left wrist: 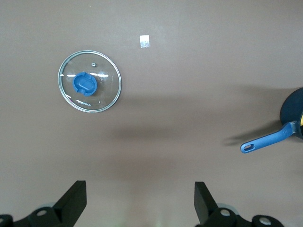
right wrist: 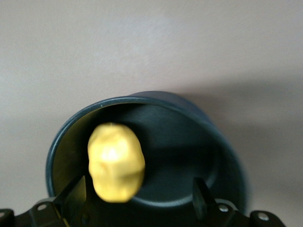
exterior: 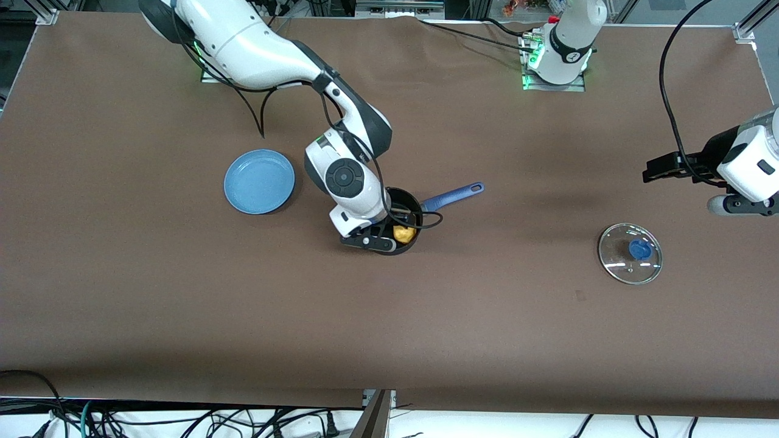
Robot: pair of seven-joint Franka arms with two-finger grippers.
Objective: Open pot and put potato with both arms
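Observation:
The black pot (exterior: 409,201) with its blue handle (exterior: 453,194) stands uncovered mid-table. The yellow potato (exterior: 403,233) lies inside it. My right gripper (exterior: 394,236) reaches down into the pot. In the right wrist view its fingers stand wide apart, and the potato (right wrist: 116,161) sits in the pot (right wrist: 189,142) close to one finger (right wrist: 75,196), not clamped. The glass lid (exterior: 630,253) with its blue knob lies flat on the table toward the left arm's end. My left gripper (exterior: 654,172) hovers open and empty above the table beside the lid (left wrist: 89,81).
A flat blue plate (exterior: 259,181) lies toward the right arm's end, beside the pot. A small pale tag (left wrist: 145,41) is stuck on the brown cloth near the lid. The pot's handle (left wrist: 267,141) points toward the left arm's end.

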